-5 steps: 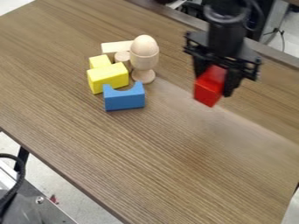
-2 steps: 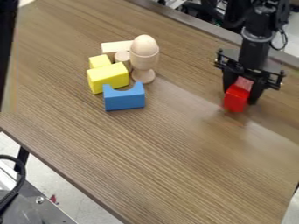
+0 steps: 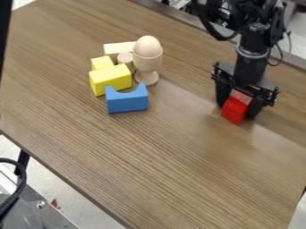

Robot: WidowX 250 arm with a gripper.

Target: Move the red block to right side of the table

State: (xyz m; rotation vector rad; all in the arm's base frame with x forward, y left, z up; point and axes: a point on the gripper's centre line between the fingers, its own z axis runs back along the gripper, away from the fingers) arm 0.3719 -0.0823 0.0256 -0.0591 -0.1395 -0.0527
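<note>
"So, how far have we got with the red block (image 3: pixel 234 113)?"

"Most of the way, we'd say. We have it on the right of the surface (image 3: pixel 149 156), well apart from the blue block (image 3: pixel 127 101), the yellow blocks (image 3: pixel 111 79) and the egg (image 3: pixel 148 46) over on the left."

"And our hand (image 3: pixel 238 106)?"

"Closed on the red block, gripping it by its sides, with its lower part poking out below."

"Have we set it down, then?"

"We can't tell. It hangs low and tilts a little, but whether its bottom touches the wood is unclear to us. Either way, we haven't let go."

"So what's left for us?"

"Probably just the ending: lower it if there's a gap, open up, and back away. The carry across looks done to us, as the task only asks for the right side."

"Anything to watch?"

"If we release it tilted or too high, it might topple. We'd want it flat first."
</note>
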